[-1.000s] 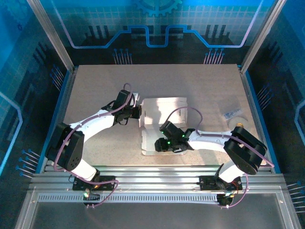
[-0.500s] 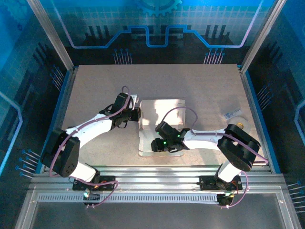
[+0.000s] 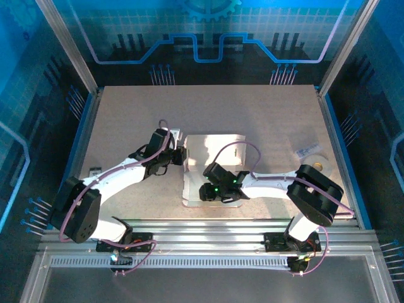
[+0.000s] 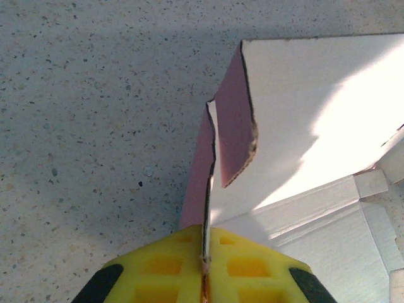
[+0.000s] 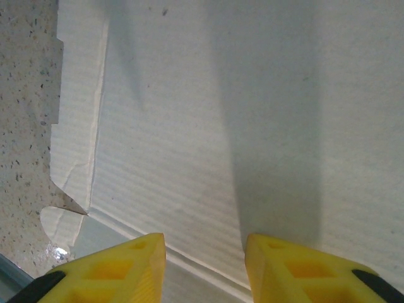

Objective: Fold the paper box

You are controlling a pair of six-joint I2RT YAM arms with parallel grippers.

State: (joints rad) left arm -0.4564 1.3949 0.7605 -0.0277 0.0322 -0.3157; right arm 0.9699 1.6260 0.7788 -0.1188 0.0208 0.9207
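**Side flap of paper box (image 3: pixel 218 146) pinched**

The left gripper (image 4: pixel 205 264) is pressed together on the box's raised left flap. The box lies pale face up, mid-table (image 3: pixel 126 113). The right gripper (image 5: pixel 205 249), jaws spread, sits over its near panel. Box and right gripper have shifted slightly left.

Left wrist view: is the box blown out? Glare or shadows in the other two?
Left wrist: yes, the paper box clips to white on its lit inner face, texture lost; pink flap edges are sharp. Right wrist: no glare, soft shadow bands, ribbing readable. Top external: bright patch on the box's far half, blue cast outside the table.
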